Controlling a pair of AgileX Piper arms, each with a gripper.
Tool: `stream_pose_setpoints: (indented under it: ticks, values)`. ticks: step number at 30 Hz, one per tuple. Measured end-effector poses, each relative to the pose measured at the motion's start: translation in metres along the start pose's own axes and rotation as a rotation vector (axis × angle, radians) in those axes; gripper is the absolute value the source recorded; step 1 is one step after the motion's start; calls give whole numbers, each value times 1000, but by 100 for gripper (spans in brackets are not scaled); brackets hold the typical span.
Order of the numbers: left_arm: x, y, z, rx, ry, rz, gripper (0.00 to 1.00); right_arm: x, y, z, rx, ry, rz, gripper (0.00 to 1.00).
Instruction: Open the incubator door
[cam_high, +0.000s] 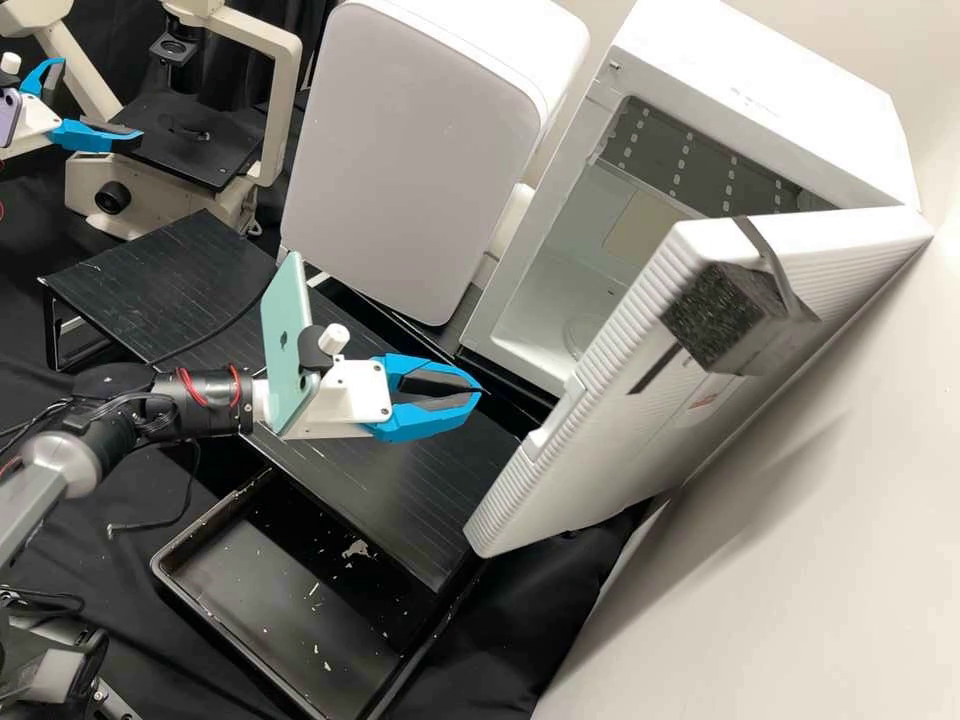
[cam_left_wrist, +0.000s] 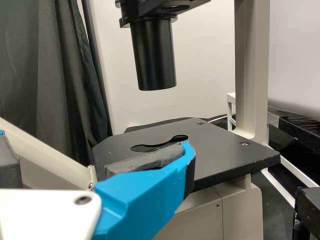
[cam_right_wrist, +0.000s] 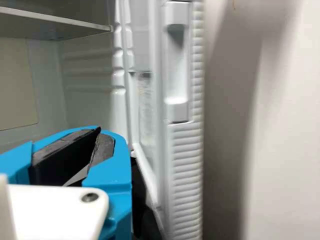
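The incubator (cam_high: 760, 110) is a white box whose ribbed door (cam_high: 620, 470) stands swung wide, baring its interior. My right gripper (cam_high: 480, 390) is shut and empty above the black bench, left of the door's free edge and apart from it. In the right wrist view, the fingertips of the right gripper (cam_right_wrist: 100, 132) meet, with the door (cam_right_wrist: 185, 170) and its recessed handle (cam_right_wrist: 176, 65) beside the incubator's inner wall (cam_right_wrist: 90, 85). At the high view's upper left is my left gripper (cam_high: 100, 98), open; in the left wrist view the left gripper (cam_left_wrist: 95, 139) is beside the microscope stage (cam_left_wrist: 220, 145).
A white rounded panel (cam_high: 420, 150) stands left of the incubator. The microscope (cam_high: 280, 110) is at the back left. A black tray (cam_high: 165, 560) lies before the slatted black stand (cam_high: 350, 480). A dark foam block (cam_high: 715, 315) is strapped to the door, near the white wall (cam_high: 820, 560).
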Motion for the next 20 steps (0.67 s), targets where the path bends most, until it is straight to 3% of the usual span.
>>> stream_pose_setpoints:
  ticks: [1, 2, 4, 6, 13, 15, 18, 20]
  values:
    - [0, 0, 0, 0, 0, 0, 100, -1, -1, 0, 0, 4, -6, 0]
    - [0, 0, 0, 0, 0, 0, 100, -2, -2, 0, 1, 13, -12, 100]
    - [0, 0, 0, 0, 0, 0, 100, -5, -5, -1, 16, 49, -23, 100]
    - [0, 0, 0, 0, 0, 0, 100, -10, -11, -5, 54, 110, -42, 100]
    - [0, 0, 0, 0, 0, 0, 100, -31, -41, -11, 179, 511, -184, 100]
    - [0, 0, 0, 0, 0, 0, 100, -35, -45, -5, 239, 588, -240, 100]
    - [0, 0, 0, 0, 0, 0, 100, -38, -49, 2, 298, 651, -306, 100]
    - [0, 0, 0, 0, 0, 0, 100, -38, -54, 7, 316, 645, -338, 100]
